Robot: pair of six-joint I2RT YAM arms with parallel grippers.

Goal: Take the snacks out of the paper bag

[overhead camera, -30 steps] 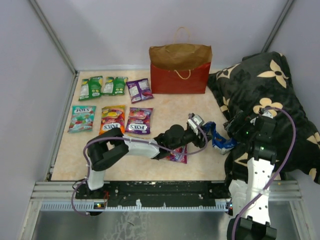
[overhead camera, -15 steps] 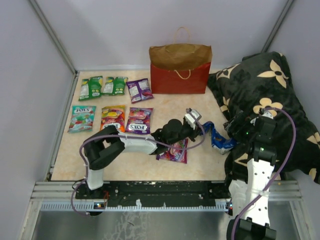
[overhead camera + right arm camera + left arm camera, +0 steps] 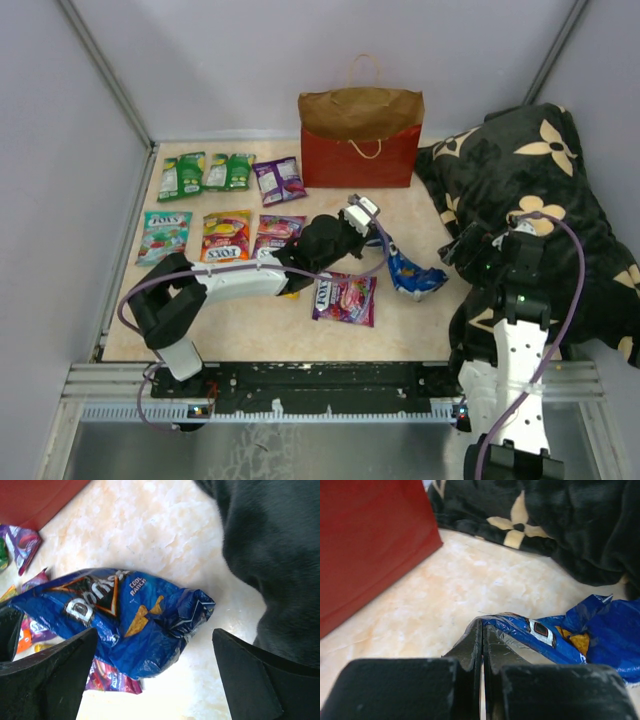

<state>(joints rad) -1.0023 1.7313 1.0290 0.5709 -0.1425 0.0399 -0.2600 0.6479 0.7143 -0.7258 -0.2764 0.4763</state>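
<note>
A brown paper bag with a red lower half and string handles stands upright at the back of the table, its mouth open to the top; what lies inside cannot be made out. The snacks lie flat on the table in front of it. In a back row to its left are two green packets and a purple packet. In a nearer row are a pale green packet, an orange and yellow packet and a second purple packet, the last partly covered by the left arm. Another purple packet lies alone nearer the front edge. Just to its right is the crumpled blue Doritos bag, well in front of the paper bag and just beside a black pillow with cream flowers that fills the right side. The left arm stretches low from the near left corner diagonally over the nearer row. The left gripper has its fingers pinched tight together on the crinkled edge of the blue Doritos bag, with the paper bag's red wall close on its left in the wrist view. The right arm rises over the pillow, and the right gripper points down at the blue Doritos bag, its fingers spread wide apart and grasping nothing.
</note>
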